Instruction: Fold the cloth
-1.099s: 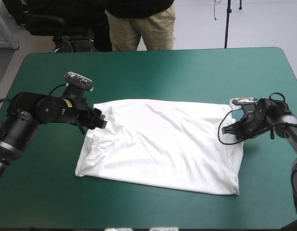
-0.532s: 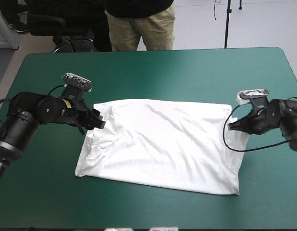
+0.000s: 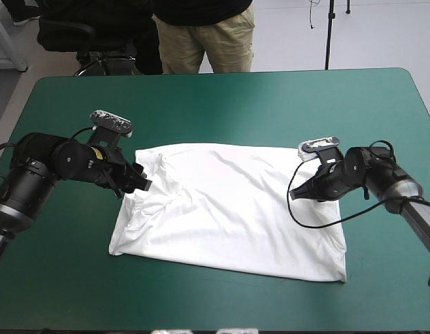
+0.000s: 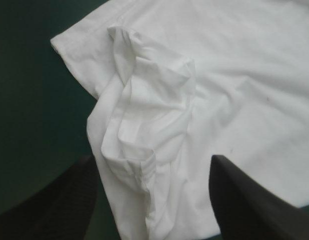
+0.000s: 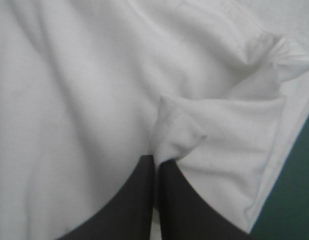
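Note:
The white T-shirt (image 3: 229, 209) lies spread across the middle of the teal-green table. My left gripper (image 3: 140, 182) is at its far left corner, fingers open and well above a bunched sleeve fold (image 4: 144, 125). My right gripper (image 3: 301, 194) is over the shirt's right part, shut on the T-shirt: a pinched corner of cloth (image 5: 172, 137) stands up between its fingers (image 5: 139, 200), carried inward over the shirt.
A person's legs stand just beyond the table's far edge (image 3: 222, 72). Bare teal-green cover (image 3: 222, 111) lies between the shirt and that edge, and along the near edge.
My right gripper lifted at the shirt's right edge, then moved left over the shirt, drawing the right edge inward. The left gripper barely moved.

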You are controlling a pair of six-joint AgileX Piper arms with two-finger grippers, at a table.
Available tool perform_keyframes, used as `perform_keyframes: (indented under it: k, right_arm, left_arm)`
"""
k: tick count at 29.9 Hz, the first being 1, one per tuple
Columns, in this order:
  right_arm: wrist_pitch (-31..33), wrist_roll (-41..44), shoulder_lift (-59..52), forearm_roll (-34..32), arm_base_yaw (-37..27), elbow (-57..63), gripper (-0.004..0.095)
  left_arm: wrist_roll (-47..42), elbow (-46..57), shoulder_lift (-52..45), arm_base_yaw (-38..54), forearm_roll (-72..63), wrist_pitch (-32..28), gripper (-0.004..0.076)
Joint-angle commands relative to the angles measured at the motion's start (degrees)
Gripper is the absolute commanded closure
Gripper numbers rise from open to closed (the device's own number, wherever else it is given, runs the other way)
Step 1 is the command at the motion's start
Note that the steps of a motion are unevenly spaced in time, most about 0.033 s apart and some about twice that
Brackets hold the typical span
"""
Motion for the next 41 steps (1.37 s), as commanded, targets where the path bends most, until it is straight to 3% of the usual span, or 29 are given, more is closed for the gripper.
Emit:
perform_keyframes:
  k: [1, 4, 6, 12, 14, 23, 28, 34, 41]
  right_arm:
    - [-3.1, -2.2, 2.4, 2.3, 0.1, -1.3, 0.0908]
    - [-4.1, -3.8, 6.0, 3.3, 0.1, -1.3, 0.0899]
    - [-4.5, -4.7, 7.1, 3.3, 0.1, -1.3, 0.0838]
    - [-4.2, -6.0, 3.6, 4.3, 0.1, -1.4, 0.0451]
    - [-3.5, -5.9, 0.1, 4.3, 0.1, -1.4, 0.0382]
    - [4.7, -3.4, -21.1, 4.8, 0.1, -1.4, 0.0378]
    - [10.3, -3.4, -29.1, 6.6, 0.1, -1.3, 0.0383]
    - [11.3, -2.9, -32.3, 6.8, 0.1, -1.2, 0.0395]
    - [10.9, -2.7, -31.7, 7.2, 0.1, -1.1, 0.0408]
  left_arm:
    - [-0.6, -1.9, -1.7, -0.1, -0.3, 0.1, 0.0257]
    - [-0.6, -1.9, -2.0, -0.1, -0.1, 0.6, 0.0257]
    - [-0.9, -1.9, -2.5, -0.1, 0.3, 0.7, 0.0257]
    - [-3.6, -1.9, -4.5, -0.1, 4.5, 1.8, 0.0257]
    - [-4.8, -1.8, -5.1, -0.1, 6.3, 2.9, 0.0257]
    - [-11.2, 9.1, -8.3, -0.1, 12.0, 4.4, 0.0257]
    - [-14.4, 19.6, -9.1, -0.1, 12.0, 0.2, 0.0257]
    - [-18.0, 27.1, -9.0, -0.1, 11.8, -7.4, 0.0257]
    - [-18.0, 30.9, -5.8, -0.1, 9.3, -10.6, 0.0257]
